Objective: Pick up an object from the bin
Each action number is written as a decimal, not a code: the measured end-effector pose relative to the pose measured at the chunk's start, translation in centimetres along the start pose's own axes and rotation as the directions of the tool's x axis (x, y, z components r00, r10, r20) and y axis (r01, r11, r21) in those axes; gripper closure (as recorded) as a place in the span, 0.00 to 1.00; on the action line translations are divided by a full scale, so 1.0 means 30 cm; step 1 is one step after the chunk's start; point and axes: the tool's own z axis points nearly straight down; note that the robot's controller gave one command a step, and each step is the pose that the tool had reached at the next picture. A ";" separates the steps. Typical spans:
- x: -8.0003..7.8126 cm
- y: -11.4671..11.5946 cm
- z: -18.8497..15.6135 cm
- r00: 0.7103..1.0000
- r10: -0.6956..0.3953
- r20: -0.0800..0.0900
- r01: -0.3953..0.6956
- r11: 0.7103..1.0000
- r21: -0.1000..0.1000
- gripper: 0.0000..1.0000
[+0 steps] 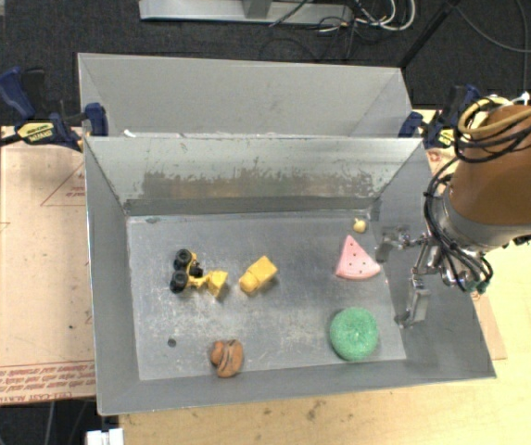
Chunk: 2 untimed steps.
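Note:
My gripper hangs over the bin's right side wall, its two metal fingers spread apart and open with nothing between them. Just left of it on the bin floor lies a pink wedge shaped like a watermelon slice. A fuzzy green round thing lies below the wedge, left of the lower fingertip. A small tan bead rests near the back wall, above the wedge. The gripper touches none of them.
Toward the middle of the floor lies a yellow block, and left of it a small yellow toy vehicle with black wheels. A brown rounded thing sits near the front wall. The arm's orange cover and cables stand over the right rim.

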 end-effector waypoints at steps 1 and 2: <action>0.003 0.020 0.065 0.998 -0.066 0.008 0.066 0.998 0.003 0.00; 0.031 0.049 0.206 0.990 -0.141 0.000 0.141 0.990 -0.001 0.00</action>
